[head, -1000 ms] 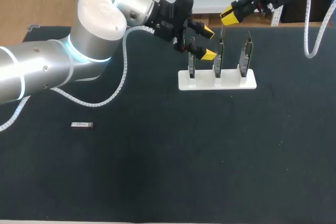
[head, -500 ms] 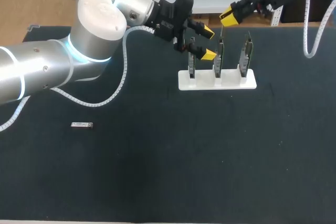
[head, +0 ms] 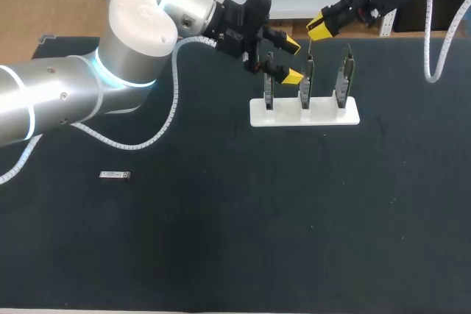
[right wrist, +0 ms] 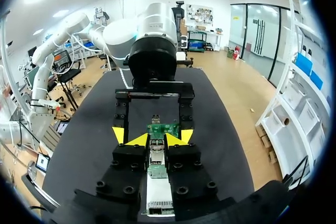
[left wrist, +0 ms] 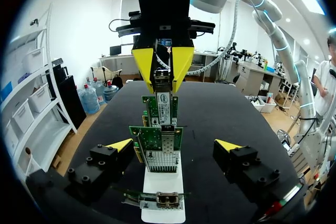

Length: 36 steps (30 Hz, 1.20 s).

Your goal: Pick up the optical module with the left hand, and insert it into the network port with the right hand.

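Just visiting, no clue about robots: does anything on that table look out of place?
Yes: a small silver optical module lies alone on the black mat, far from the white stand holding three upright cards. The left tool and right tool are both up at the stand, nowhere near it.

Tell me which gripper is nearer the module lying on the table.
Left. Left gripper hangs at the card rack, far from the module; right gripper sits beyond the rack, farther.

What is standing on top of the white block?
Three green circuit cards stand upright in a row on the white block. Their bottom edges go down into the block, so those parts cannot be seen.
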### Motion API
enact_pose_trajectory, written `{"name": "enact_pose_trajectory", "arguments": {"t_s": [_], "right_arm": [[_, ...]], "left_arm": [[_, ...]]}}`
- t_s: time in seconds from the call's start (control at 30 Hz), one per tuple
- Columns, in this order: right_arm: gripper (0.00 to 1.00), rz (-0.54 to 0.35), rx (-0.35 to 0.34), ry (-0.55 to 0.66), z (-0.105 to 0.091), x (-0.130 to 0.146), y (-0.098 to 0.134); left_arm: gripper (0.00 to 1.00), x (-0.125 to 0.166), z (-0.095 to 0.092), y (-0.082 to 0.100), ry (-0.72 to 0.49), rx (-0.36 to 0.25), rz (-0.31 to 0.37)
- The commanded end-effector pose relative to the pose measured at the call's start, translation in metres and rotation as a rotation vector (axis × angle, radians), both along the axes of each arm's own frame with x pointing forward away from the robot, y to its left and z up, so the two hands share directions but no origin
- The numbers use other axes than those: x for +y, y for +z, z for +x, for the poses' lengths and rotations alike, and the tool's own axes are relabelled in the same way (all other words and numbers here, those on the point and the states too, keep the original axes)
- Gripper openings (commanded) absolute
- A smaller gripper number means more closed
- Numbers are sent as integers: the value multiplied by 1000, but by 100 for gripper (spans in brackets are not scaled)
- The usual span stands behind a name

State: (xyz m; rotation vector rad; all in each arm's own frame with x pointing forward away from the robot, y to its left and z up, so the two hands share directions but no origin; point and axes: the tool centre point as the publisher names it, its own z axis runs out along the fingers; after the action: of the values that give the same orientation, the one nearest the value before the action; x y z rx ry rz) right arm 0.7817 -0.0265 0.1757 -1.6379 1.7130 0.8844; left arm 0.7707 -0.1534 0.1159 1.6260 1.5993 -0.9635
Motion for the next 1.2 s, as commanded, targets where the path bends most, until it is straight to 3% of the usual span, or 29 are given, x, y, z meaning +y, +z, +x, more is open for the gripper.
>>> {"name": "enact_pose_trajectory", "arguments": {"t_s": [0.03,1.2], "right_arm": [[0,-2,-7,-2,-3,1,0],[0,-16,17,-5,-4,3,-13]], "left_arm": [[100,0,0,0,2,0,3],[100,0,0,0,2,0,3]]}}
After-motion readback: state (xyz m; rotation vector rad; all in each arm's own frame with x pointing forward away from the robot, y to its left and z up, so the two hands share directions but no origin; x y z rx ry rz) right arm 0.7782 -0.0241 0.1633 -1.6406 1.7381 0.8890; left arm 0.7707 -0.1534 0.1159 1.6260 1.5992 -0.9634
